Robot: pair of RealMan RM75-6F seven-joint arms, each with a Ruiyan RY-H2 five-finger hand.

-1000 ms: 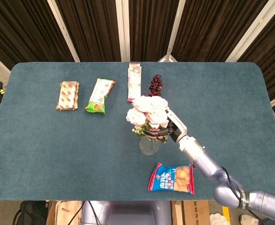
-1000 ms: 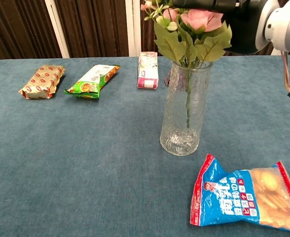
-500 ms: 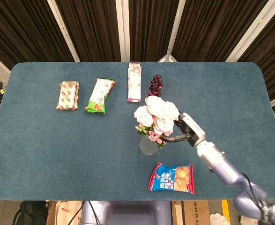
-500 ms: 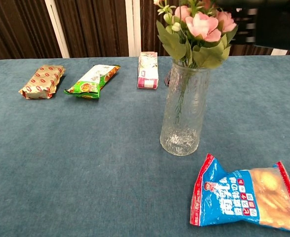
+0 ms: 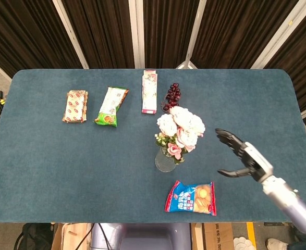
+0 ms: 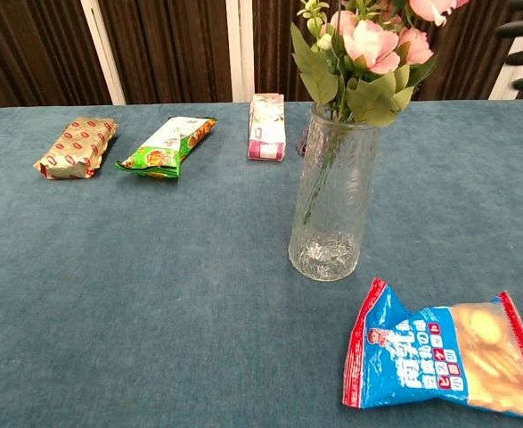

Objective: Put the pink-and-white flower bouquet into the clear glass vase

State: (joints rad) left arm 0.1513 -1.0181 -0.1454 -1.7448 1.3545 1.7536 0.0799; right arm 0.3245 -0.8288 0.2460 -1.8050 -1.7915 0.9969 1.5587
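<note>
Pink-and-white flower bouquet (image 5: 180, 127) standing in the clear, textured glass vase (image 6: 330, 207), stems down inside the glass and blooms leaning toward the robot's right hand (image 5: 241, 156). Right hand released and empty, fingers spread, well apart from the blooms on the bouquet's right, apparently to avoid brushing the flowers. Judged from the stems resting in the glass: placement done, vase upright on the blue-green cloth table (image 5: 48, 151). Nearer the robot than the hand and to its left, a blue-and-red snack bag (image 6: 444, 352) lying flat, just beside the vase's foot. Far beyond the vase from the hand: a dark bunch of grapes (image 5: 172, 95), a pink-and-white carton (image 5: 149, 91), a green snack packet (image 5: 111, 105), a red-and-gold wrapped bar (image 5: 75, 105). Left hand not visible.
</note>
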